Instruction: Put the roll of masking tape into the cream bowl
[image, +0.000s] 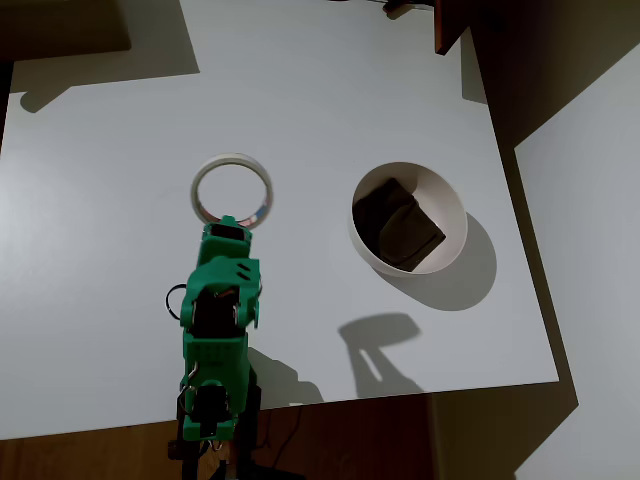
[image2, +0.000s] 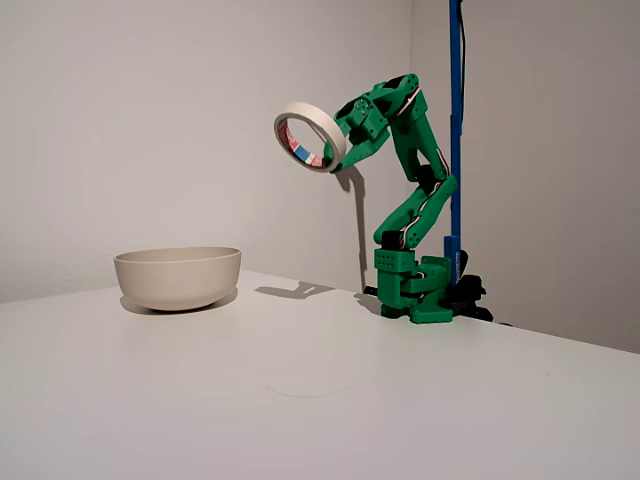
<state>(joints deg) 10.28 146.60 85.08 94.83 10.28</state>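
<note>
The roll of masking tape (image: 232, 190) (image2: 309, 137) is a cream-white ring with red and blue print inside its core. It hangs high above the table, tilted, held by its rim. My green gripper (image: 229, 222) (image2: 337, 155) is shut on the near edge of the ring. The cream bowl (image: 409, 217) (image2: 178, 276) stands on the table with a dark square pad at its bottom. In the overhead view the bowl lies to the right of the tape; in the fixed view it sits low and to the left of it.
The white table (image: 120, 300) (image2: 300, 400) ends at a dark floor on the right and front in the overhead view. A blue pole (image2: 455, 120) rises behind the arm's base (image2: 415, 285). A dark brown object (image: 452, 25) stands at the table's far edge.
</note>
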